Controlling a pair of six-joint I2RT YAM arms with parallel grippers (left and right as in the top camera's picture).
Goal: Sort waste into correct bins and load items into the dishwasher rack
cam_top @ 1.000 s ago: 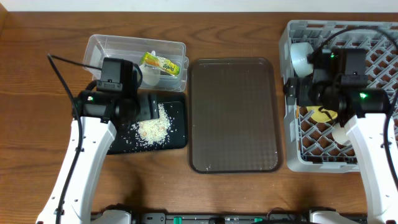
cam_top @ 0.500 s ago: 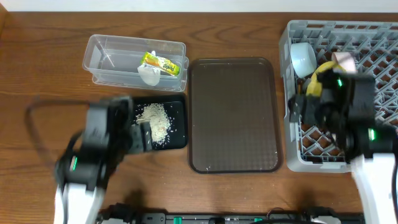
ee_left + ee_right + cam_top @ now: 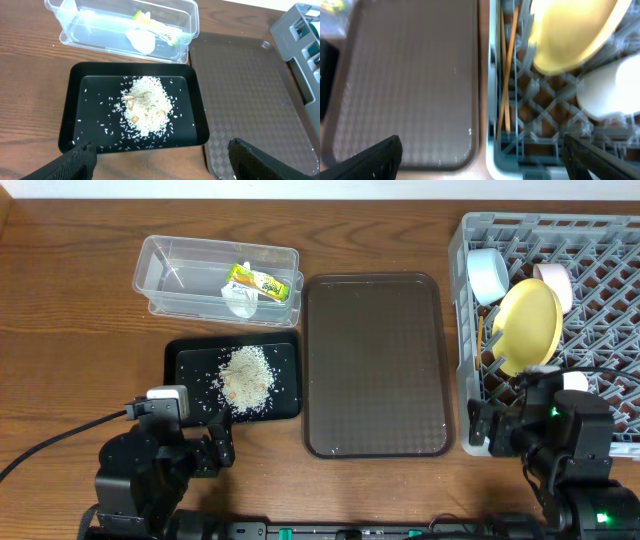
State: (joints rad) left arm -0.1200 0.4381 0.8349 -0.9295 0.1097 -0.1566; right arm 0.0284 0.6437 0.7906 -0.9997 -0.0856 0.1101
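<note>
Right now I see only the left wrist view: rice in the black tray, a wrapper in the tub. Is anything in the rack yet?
Observer: Yes. The plate stands on edge in the rack, near its left wall.
Operator: Chopsticks?
Observer: The chopsticks lie in the rack along that left wall, beside the plate.
Operator: Bowls?
Observer: The blue bowl sits in the far left corner, the pink-sided bowl next to it.

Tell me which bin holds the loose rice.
The shallow black tray holds the rice; the clear tub beyond it holds only a green-yellow wrapper and a white scrap.
</note>
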